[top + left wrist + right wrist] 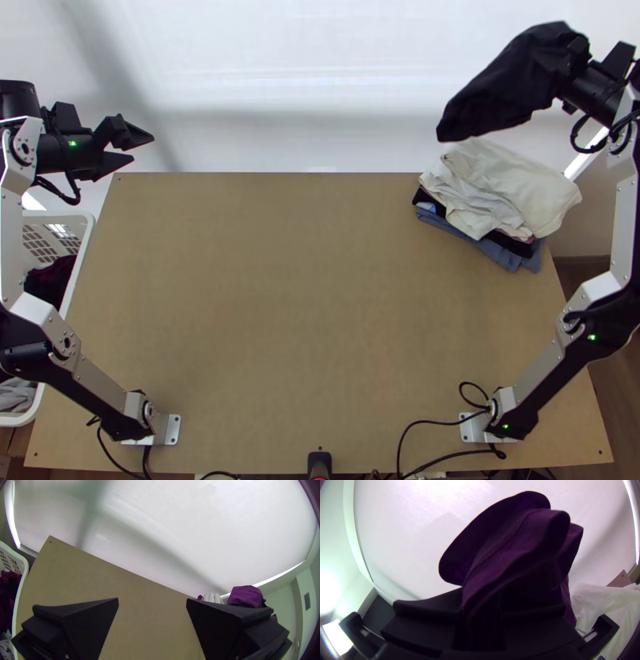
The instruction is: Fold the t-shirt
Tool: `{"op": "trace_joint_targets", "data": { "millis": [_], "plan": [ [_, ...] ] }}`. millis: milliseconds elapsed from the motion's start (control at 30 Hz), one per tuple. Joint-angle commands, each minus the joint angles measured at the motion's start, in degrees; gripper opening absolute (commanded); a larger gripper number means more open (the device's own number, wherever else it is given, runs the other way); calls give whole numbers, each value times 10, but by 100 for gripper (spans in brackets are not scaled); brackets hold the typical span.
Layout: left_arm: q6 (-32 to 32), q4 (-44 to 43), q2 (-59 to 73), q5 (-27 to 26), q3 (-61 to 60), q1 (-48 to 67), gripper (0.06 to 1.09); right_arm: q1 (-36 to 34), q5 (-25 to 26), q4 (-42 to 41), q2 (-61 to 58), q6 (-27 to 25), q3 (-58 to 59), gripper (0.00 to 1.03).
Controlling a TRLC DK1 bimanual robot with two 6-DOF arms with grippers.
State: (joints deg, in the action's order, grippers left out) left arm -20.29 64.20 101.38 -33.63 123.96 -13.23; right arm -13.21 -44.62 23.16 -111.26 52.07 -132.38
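A dark t-shirt [500,92] hangs bunched beside the far side of the clothes stack [512,188]. The right gripper [588,80] clamps one end; its long axis slants leftward and nearer. Well left of the stack, the left gripper's [142,150] fingers stand apart.

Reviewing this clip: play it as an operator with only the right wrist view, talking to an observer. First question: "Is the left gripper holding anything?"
Observer: No, the left gripper has its fingers open with nothing between them.

Operator: I have purple cloth in my view. What lies under the pale cloth at the pile's top?

Observer: The top view shows blue cloth at the pile's bottom.

Operator: Anything beside the table, at its left?

Observer: Yes, a white basket with clothes in it.
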Motion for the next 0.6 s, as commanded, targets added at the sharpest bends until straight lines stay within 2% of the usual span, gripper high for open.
{"op": "trace_joint_targets", "data": {
  "millis": [0, 333, 567],
  "plan": [
    [8, 5, -14, -2, -8, 2, 104, -11, -29, -17, -23, 9, -2, 3],
    [6, 5, -18, -2, -11, 6, 104, -36, -40, -8, -61, -16, 7, 3],
    [10, 5, -21, -2, -13, 6, 104, -65, -27, 98, -56, -116, 22, 3]
  ]
}}
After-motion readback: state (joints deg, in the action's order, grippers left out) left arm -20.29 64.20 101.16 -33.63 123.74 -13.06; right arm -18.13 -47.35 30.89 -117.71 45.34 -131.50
